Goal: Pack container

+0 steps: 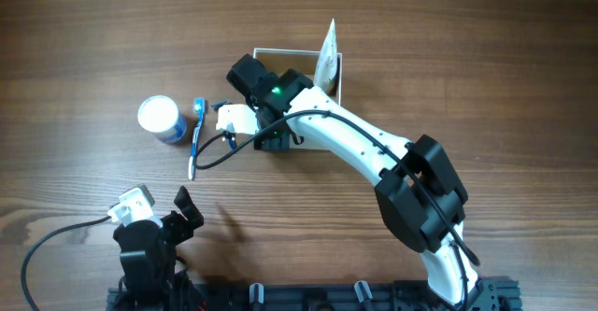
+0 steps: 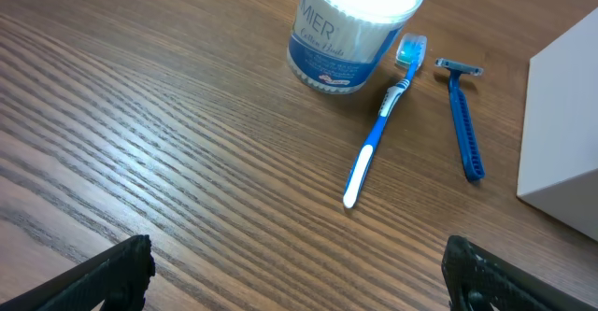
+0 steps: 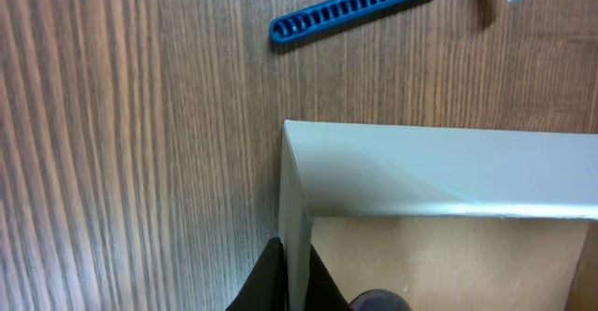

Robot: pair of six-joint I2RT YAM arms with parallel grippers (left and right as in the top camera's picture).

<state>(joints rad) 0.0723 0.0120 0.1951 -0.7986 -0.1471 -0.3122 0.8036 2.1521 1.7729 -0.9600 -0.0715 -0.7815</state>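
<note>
Right wrist view showed the container (image 3: 439,166), a shallow square box with thin white walls and a tan cardboard inside, resting on the tabletop (image 3: 140,115) near a blue razor (image 3: 364,7). The right jaws were pinching one wall near a corner, one inside, one outside. The left jaws stood spread wide, holding nothing.

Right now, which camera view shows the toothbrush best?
Left wrist: the toothbrush lies whole and large in frame, beside the cotton-swab jar. Overhead also shows its full length, but small. Right wrist shows no clear sign of it.
</note>
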